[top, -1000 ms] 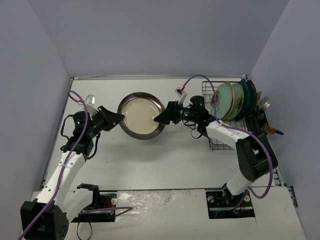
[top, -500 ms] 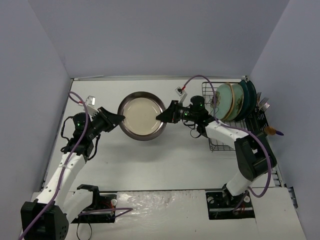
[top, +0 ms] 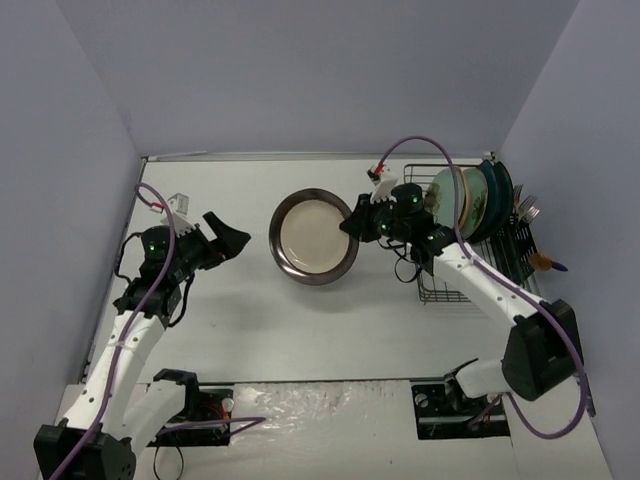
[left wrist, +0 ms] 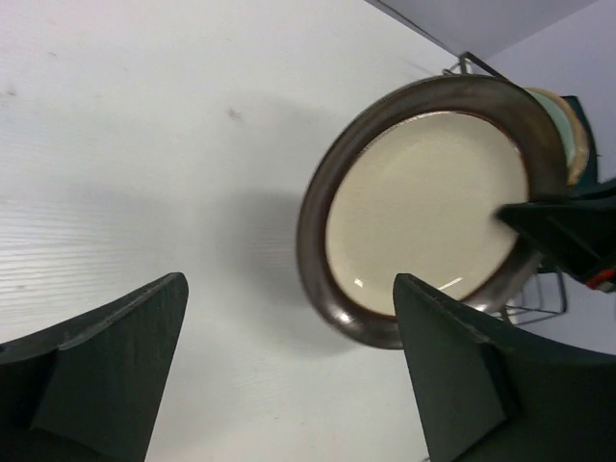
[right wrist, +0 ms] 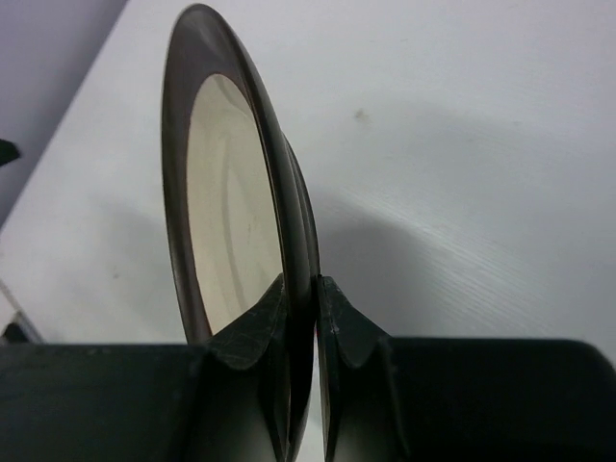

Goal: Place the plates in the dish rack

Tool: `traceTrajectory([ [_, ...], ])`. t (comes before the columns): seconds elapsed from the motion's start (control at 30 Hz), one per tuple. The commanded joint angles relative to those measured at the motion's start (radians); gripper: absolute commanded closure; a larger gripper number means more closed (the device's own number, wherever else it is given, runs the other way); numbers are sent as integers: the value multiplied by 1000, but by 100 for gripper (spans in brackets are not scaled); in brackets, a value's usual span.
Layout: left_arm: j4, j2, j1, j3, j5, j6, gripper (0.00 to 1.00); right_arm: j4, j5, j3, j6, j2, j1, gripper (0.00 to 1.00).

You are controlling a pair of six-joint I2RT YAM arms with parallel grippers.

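Observation:
A plate (top: 313,238) with a cream centre and a dark brown rim hangs tilted above the table. My right gripper (top: 358,226) is shut on its right rim; in the right wrist view both fingers pinch the edge of the plate (right wrist: 226,192) at the gripper (right wrist: 303,289). My left gripper (top: 228,232) stands open to the left of the plate, apart from it. In the left wrist view the left gripper (left wrist: 289,281) holds nothing, with the plate (left wrist: 423,207) ahead of it. The black wire dish rack (top: 450,272) stands at the right.
Several plates, mint-green (top: 447,200) and dark teal (top: 496,188), stand upright in the rack. Its side cutlery holder (top: 524,228) holds forks and an orange-handled utensil (top: 545,262). White walls close in the table on the left, back and right.
My left gripper has let go of the plate, opened and drawn back left. My right gripper has shut on the rim and carried the plate to the right, toward the rack.

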Motion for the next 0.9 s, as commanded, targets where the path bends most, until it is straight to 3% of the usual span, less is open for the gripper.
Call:
traceTrajectory([
  [0.0,-189,-41,0,156,-171,200,8,-5,310,149,-138,-180,-2,100],
  [0.17,-377,-63,1,234,-394,367,3,-61,636,221,-277,-253,-2,100],
  [0.43,-465,-101,1,192,-589,470,3,4,1017,303,-559,-227,-6,100],
  [0.67,-458,-165,1,138,-670,497,3,182,1169,296,-767,-119,-30,100],
  [0.87,-464,-218,1,116,-725,488,3,254,1157,296,-814,-31,-91,100],
])
